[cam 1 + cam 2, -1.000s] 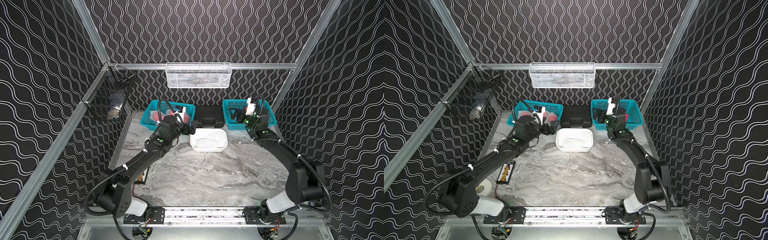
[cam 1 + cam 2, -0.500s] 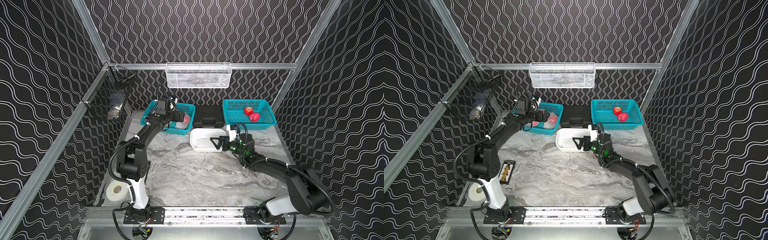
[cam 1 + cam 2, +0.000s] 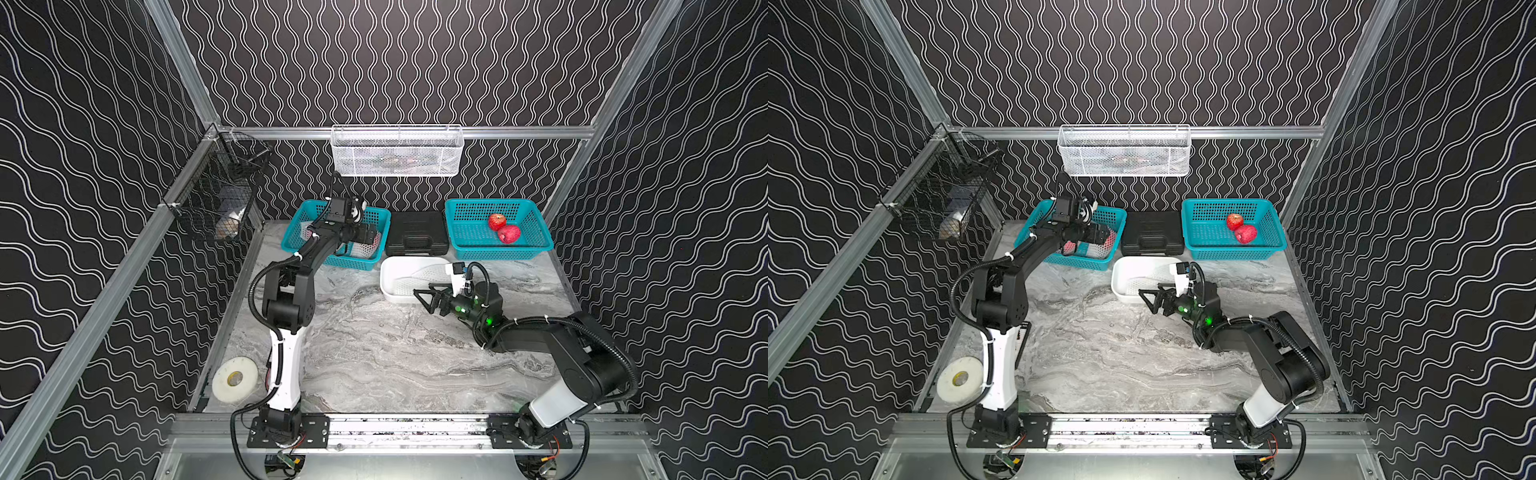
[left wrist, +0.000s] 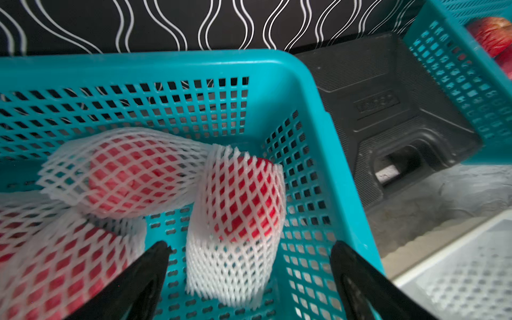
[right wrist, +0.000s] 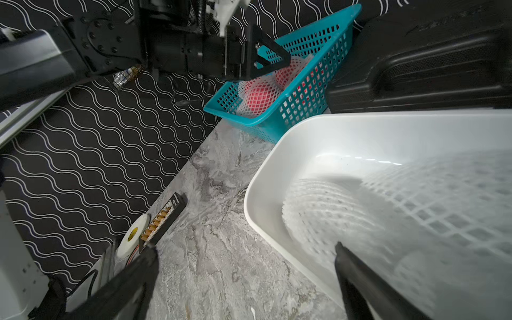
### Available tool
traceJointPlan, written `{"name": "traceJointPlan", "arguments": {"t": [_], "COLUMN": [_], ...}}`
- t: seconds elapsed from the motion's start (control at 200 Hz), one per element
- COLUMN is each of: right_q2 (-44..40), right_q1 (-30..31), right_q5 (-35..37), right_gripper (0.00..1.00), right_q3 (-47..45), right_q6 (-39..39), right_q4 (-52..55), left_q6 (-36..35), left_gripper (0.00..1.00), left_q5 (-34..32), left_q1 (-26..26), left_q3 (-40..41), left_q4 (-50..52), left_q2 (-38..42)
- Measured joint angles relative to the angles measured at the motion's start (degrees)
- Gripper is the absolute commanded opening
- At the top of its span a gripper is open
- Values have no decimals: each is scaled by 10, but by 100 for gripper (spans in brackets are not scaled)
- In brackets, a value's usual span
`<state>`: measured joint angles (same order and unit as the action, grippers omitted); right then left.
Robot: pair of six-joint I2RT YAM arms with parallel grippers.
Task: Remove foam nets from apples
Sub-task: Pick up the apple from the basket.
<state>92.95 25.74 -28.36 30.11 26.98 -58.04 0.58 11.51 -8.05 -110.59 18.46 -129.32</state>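
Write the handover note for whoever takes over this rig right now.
Left gripper: open, empty, poised over the netted apples in the left teal basket.
Right gripper: open, empty, at the front edge of the white tub.
Done: two bare apples lie in the right teal basket; loose foam nets lie in the tub.
To do: at least three netted apples remain to strip.

A round red apple in a white diamond-mesh foam net stands upright just ahead of the left end effector, between its spread fingers, with the net's slack end nearest them. A second netted apple lies on its side beyond it, touching it. A third netted apple, blurred, sits beside one finger. Two empty white foam nets lie just ahead of the right end effector. Two bare red apples touch each other, well apart from both end effectors.
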Motion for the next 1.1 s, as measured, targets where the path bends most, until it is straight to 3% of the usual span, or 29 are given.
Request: {"name": "traceJointPlan", "arguments": {"t": [0.315, 0.601, 1.101], "right_q2": [-1, -19, -26], "right_q1": [8, 16, 16], "right_q5": [-2, -2, -2], "right_gripper": [100, 100, 100], "right_q3": [0, -1, -4], "right_q6": [4, 4, 5], "right_q4": [-18, -18, -18], "left_q6": [12, 14, 10], "left_gripper": [91, 95, 97], "left_q5": [-15, -24, -17], "left_q1": [0, 0, 0], "left_q3": [-59, -134, -173], "left_q4": [0, 12, 21], "left_q2": [-71, -130, -172]}}
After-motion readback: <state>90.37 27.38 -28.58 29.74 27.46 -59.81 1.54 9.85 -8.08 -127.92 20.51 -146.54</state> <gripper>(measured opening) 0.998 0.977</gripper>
